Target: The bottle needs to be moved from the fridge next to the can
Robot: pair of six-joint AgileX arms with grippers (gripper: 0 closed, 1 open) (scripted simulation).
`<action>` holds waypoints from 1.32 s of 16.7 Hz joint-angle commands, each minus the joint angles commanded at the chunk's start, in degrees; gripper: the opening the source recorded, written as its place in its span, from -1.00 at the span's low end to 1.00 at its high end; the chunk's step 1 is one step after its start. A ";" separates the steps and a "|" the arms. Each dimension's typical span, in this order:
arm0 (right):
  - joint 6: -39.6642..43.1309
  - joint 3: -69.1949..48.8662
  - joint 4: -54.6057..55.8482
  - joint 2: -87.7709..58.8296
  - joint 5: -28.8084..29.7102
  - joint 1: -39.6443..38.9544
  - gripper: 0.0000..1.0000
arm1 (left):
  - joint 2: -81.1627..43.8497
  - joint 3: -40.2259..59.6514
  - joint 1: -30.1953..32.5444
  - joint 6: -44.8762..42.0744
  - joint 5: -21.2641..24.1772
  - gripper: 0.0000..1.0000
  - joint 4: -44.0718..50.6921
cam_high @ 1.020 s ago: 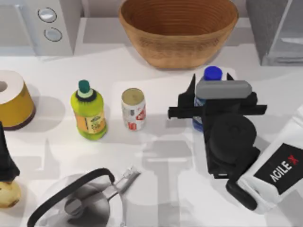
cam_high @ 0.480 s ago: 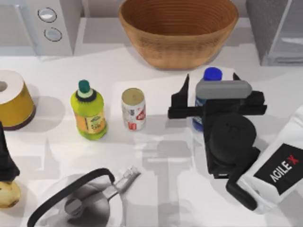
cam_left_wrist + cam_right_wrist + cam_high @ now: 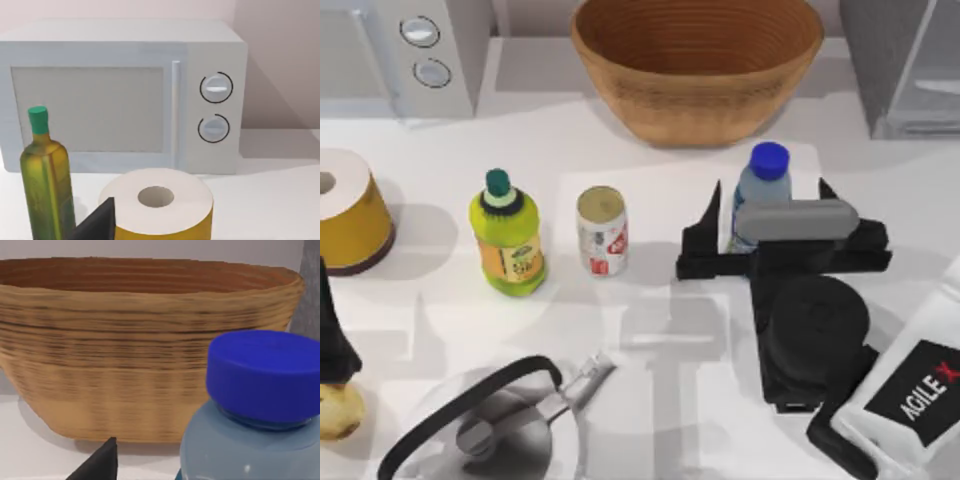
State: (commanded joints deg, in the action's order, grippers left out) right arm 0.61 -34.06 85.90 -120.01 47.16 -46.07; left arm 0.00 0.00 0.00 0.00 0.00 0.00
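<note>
bottle [image 3: 765, 185] upright between spread right gripper [image 3: 772, 205] fingers, right of can [image 3: 602, 230].

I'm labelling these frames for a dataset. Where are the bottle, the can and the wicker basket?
bottle [image 3: 769, 160]: top view, on its blue cap.
can [image 3: 601, 204]: top view, on its dull gold top.
wicker basket [image 3: 130, 335]: right wrist view, on its outer woven wall.

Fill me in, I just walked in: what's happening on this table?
The right gripper is open around the bottle, which stands upright on the table, right of the can and in front of the basket. The fridge sits at the back right. The left arm is parked at the left edge.
</note>
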 joint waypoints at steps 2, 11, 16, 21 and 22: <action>0.00 0.00 0.00 0.00 0.00 0.00 1.00 | 0.00 0.00 0.00 0.00 0.00 1.00 0.00; 0.20 2.20 -8.64 16.30 -8.01 4.58 1.00 | 0.00 0.00 0.00 0.00 0.00 1.00 0.00; 0.21 7.80 -25.31 42.75 -18.56 14.43 1.00 | 0.00 0.00 0.00 0.00 0.00 1.00 0.00; -0.20 16.02 -47.27 72.06 -30.09 26.15 1.00 | 0.00 0.00 0.00 0.00 0.00 1.00 0.00; -0.30 17.81 -51.69 77.71 -32.24 28.46 1.00 | 0.00 0.00 0.00 0.00 0.00 1.00 0.00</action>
State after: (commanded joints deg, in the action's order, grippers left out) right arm 0.31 -16.25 34.21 -42.31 14.92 -17.60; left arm 0.00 0.00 0.00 0.00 0.00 0.00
